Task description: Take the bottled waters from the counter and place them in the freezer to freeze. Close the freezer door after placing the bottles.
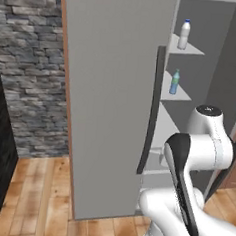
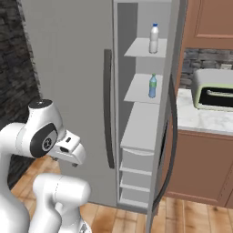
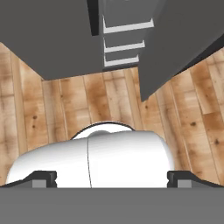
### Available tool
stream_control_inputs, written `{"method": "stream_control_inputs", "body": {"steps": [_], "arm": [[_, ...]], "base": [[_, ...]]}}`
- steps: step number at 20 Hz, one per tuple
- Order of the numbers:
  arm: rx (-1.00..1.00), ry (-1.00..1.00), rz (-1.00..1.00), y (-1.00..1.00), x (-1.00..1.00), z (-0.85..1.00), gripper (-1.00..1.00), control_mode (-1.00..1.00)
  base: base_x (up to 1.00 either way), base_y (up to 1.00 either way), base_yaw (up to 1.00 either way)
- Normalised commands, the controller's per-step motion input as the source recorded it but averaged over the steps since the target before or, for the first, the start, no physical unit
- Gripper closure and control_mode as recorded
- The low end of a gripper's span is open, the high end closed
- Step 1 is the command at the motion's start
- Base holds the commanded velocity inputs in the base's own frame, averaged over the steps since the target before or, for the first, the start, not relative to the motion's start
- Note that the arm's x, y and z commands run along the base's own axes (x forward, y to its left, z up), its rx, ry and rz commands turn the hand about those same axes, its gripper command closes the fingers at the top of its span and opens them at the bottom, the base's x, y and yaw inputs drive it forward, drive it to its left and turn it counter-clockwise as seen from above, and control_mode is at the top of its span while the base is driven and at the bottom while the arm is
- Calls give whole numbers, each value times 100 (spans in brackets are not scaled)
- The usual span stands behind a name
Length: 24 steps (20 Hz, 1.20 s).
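At the far left, beyond the wooden floor (image 1: pixel 39 194), a stone wall (image 1: pixel 32 58) rises beside the freezer (image 1: pixel 111 104), whose left-hand door is shut, its long dark handle (image 1: pixel 151 112) running down the inner edge. To the right of that handle the compartment stands open, and both bottled waters are already inside: the whiter bottle (image 2: pixel 154 38) upright on the upper shelf (image 2: pixel 139 49), the bluish one (image 2: pixel 153 86) upright on the shelf below, each near the right side of its shelf and apart from the walls. Further right the open door (image 2: pixel 169 136) swings out toward the near side, its own dark handle curving down its edge. Past it lies the counter (image 2: pixel 200 119) with a toaster oven (image 2: pixel 213 90) on it.

The gripper (image 3: pixel 112 177) is tucked low near the robot's body, pointing down at the floor, its fingertips (image 3: pixel 43 178) set wide apart with nothing between them.

With the bottles shelved, the remaining work looks to be the door. It is a tall, stiff, rigid panel, probably heavier than anything else here, and it should turn smoothly on its hinge rather than flex. The best place to act on it seems to be the outer face or handle near the free edge, far from the hinge, where a push gets most leverage. The flat grey surface is likely slippery, so a broad push should serve better than a pinch.
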Motion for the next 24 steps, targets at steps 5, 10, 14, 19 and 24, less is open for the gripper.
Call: {"method": "stream_control_inputs", "body": {"steps": [5, 10, 14, 19, 24], "arm": [[0, 0, 0, 0, 0, 0, -100, 100], [0, 0, 0, 0, 0, 0, -100, 100], [0, 0, 0, 0, 0, 0, -100, 100], [0, 0, 0, 0, 0, 0, -100, 100], [0, 0, 0, 0, 0, 0, -100, 100]], "base": [[-16, -45, 0], [-8, -78, 1], [-36, -66, 0], [1, -48, 0], [30, -49, 0]]}}
